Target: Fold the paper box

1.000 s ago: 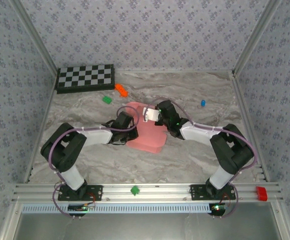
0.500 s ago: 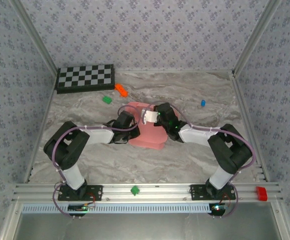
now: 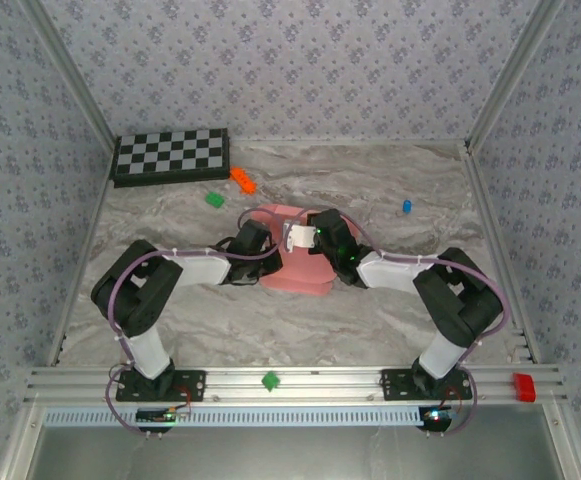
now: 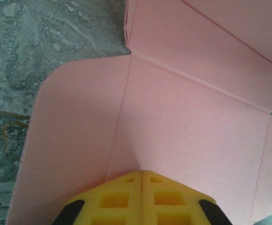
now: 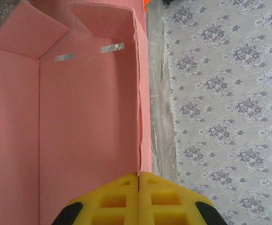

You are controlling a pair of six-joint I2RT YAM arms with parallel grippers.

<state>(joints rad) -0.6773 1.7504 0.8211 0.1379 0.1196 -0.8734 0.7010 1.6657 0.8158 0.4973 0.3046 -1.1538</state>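
The pink paper box (image 3: 296, 268) lies partly folded at the middle of the table, between my two grippers. My left gripper (image 3: 259, 243) is at its left side. In the left wrist view its yellow fingers are shut, and the gripper (image 4: 142, 172) rests its tip against the creased card (image 4: 187, 108) next to a rounded flap (image 4: 75, 126). I cannot tell whether any card is pinched there. My right gripper (image 3: 308, 237) is at the box's far right part. This gripper (image 5: 139, 174) is shut on the edge of an upright pink wall (image 5: 138, 93) of the paper box (image 5: 84, 122).
A checkerboard (image 3: 170, 155) lies at the far left. An orange brick (image 3: 242, 180) and a green piece (image 3: 214, 199) sit just beyond the box. A small blue piece (image 3: 407, 207) is at the far right. Patterned walls (image 3: 290, 60) close in the table.
Both grippers have barely moved. The pink card between them has drawn up narrower, and its near lobe no longer lies flat.
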